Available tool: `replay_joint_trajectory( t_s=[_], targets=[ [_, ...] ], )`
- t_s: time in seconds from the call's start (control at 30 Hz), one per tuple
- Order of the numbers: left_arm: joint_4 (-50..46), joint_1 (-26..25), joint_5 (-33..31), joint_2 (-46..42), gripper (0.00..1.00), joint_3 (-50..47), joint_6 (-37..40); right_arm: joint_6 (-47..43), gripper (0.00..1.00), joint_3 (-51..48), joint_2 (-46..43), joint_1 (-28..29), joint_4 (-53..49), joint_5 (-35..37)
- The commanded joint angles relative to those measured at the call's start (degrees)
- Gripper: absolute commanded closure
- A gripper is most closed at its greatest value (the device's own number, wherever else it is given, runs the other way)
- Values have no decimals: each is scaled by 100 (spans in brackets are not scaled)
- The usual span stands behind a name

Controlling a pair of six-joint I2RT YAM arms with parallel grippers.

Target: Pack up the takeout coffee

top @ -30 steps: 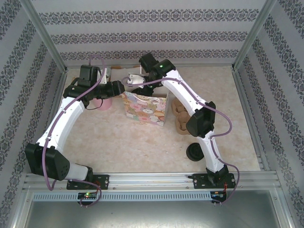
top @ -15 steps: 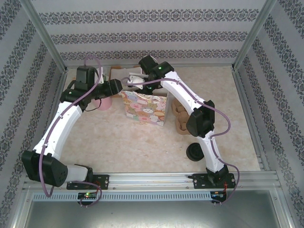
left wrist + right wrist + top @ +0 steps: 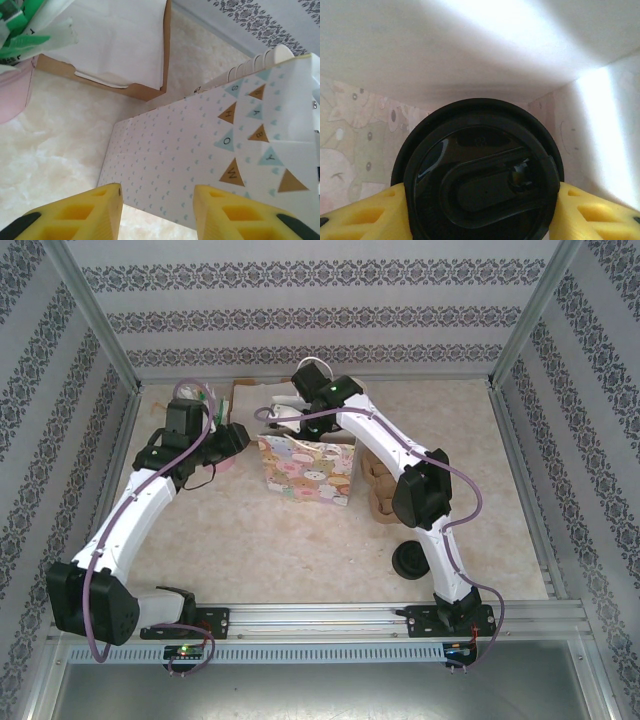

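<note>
Right wrist view: the right pincer [image 3: 480,212] held the takeout coffee [image 3: 480,165], which was capped by a glossy round black lid.
Coffee's place: it sat inside the paper bag [image 3: 470,45], between smooth white walls.
Left pincer [image 3: 157,202]: stood wide and empty, facing the bag's bunting-printed side.
Beyond: a brown cardboard box [image 3: 102,82] held white napkins [image 3: 115,35].

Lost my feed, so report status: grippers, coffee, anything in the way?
Right gripper shut on takeout coffee, inside the gift bag. Left gripper open, facing the bag's side. Nothing visibly blocking.
</note>
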Motion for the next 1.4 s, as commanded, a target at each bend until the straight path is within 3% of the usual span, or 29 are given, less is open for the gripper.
replay_joint_trajectory(
  t_s=[0.0,0.23,0.7,0.83,1.03,1.37],
  targets=[
    [276,69,-12,29,59,-59,-134,95,55,-183,104,26,7,-47],
    [174,71,107,205,60,-157,-58,127,56,-478,117,60,34,2],
    [132,68,187,294,60,-116,27,-115,56,-739,346,208,-470,833],
    [121,69,181,273,60,-88,38,-36,56,-902,363,194,-513,783],
    [109,58,175,260,60,-54,26,297,56,-1252,230,35,-274,112],
    [121,47,165,225,60,-11,-33,263,57,-1741,277,54,-265,478]
  ],
)
